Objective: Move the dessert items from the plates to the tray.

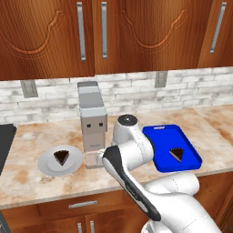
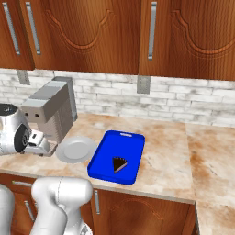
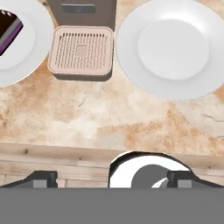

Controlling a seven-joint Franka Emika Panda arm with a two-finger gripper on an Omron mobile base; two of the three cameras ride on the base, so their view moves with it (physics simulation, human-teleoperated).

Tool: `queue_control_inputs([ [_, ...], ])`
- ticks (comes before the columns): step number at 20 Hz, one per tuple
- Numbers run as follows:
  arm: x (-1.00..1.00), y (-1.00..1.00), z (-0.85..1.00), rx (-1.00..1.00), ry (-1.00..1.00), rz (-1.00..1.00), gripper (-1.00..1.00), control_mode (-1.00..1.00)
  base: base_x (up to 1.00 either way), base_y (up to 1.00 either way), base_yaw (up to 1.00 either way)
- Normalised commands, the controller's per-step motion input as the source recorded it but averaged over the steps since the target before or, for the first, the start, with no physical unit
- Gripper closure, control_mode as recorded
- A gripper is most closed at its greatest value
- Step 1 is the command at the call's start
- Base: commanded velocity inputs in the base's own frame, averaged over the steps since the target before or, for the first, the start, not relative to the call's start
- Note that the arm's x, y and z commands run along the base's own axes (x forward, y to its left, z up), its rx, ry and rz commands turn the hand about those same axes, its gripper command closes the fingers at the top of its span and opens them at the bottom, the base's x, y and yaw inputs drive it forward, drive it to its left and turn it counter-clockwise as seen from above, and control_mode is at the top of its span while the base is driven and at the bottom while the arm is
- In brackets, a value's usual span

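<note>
One dark cake slice [image 1: 176,154] [image 2: 119,164] lies on the blue tray [image 1: 159,136] [image 2: 108,142] at the right. The other slice [image 1: 60,157] [image 3: 8,27] rests on the left plate [image 1: 48,166] [image 3: 37,48], left of the coffee machine. The second plate [image 2: 75,149] [image 3: 173,46] is bare and sits between the machine and the tray. My gripper [image 3: 113,178] [image 2: 39,144] is open and holds nothing. It hovers above the counter's front edge, in front of the machine and between the two plates, with its dark fingertips [image 3: 43,178] spread wide.
A grey boxy coffee machine [image 1: 93,120] [image 2: 50,112] stands against the brick backsplash, its drip grille [image 3: 81,52] facing me. Wooden cabinets hang overhead. A dark appliance edge [image 1: 5,141] sits at the far left. Bare marble counter [image 2: 170,151] stretches right of the tray.
</note>
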Motion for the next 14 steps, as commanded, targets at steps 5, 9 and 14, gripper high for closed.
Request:
queue_control_inputs([
  [5,0.00,0.89,0.09,0.00,0.00,0.00,-1.00,-1.00,0.00,0.00,0.00],
  [9,0.00,0.84,0.01,0.00,0.00,0.00,-1.00,-1.00,0.00,0.00,0.00],
  [14,0.00,0.73,0.00,0.00,0.00,0.00,-1.00,-1.00,0.00,0.00,0.00],
])
